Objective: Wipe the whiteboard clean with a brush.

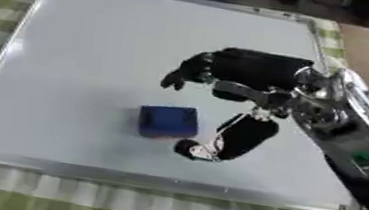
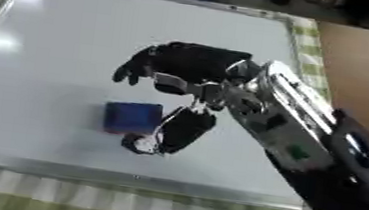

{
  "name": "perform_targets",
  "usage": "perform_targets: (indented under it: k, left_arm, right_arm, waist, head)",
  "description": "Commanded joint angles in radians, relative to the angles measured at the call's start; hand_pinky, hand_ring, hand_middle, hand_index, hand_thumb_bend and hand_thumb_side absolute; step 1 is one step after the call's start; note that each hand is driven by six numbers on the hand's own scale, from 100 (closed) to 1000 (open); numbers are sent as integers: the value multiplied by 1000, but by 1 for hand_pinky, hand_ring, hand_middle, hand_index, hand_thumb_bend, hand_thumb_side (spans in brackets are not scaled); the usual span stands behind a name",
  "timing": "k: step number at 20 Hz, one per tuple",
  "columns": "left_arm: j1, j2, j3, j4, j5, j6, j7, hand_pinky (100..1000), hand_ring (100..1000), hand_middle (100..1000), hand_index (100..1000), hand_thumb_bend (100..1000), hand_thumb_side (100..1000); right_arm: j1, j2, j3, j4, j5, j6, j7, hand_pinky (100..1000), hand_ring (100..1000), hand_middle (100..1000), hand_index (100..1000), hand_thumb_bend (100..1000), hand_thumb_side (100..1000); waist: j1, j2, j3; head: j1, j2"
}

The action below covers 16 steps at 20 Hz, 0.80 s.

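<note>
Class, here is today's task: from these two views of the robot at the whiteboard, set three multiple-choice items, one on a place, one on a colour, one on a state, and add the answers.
1. Where is the brush?
A on the whiteboard
B on the striped cloth
C in the hand

2. What colour is the brush?
A red
B blue
C yellow

3. How is the right hand?
A shut on the brush
B out of sight
C open beside the brush

Answers: 1 A, it lies on the white surface; 2 B, it is a blue block; 3 C, its fingers are spread and nothing is held.
</note>
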Motion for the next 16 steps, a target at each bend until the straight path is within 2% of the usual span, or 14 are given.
perform_targets:
  k: [1,3,10,16]
  left_arm:
    - [-12,23,4,-19,4,0,-3,732,879,875,920,434,1000]
    - [-12,21,4,-19,5,1,-2,732,879,875,920,428,1000]
    - [-10,15,3,-19,9,2,-3,731,877,871,917,416,1000]
    - [-12,13,2,-19,11,2,-5,730,877,870,914,414,1000]
  right_arm:
    - [-8,0,-3,-14,26,5,4,846,884,760,921,399,517]
    - [-7,7,1,-14,48,13,1,844,883,755,918,393,524]
    - [2,35,17,-14,167,53,-10,844,885,751,909,344,564]
    - [-5,44,28,-14,210,63,-2,846,888,750,905,333,569]
  waist:
    - [4,-14,2]
    - [3,-13,3]
    - [7,-11,11]
    - [7,-8,14]
  head:
    - [-28,5]
    - [-36,-1]
    - [-24,-21]
    - [-18,-24]
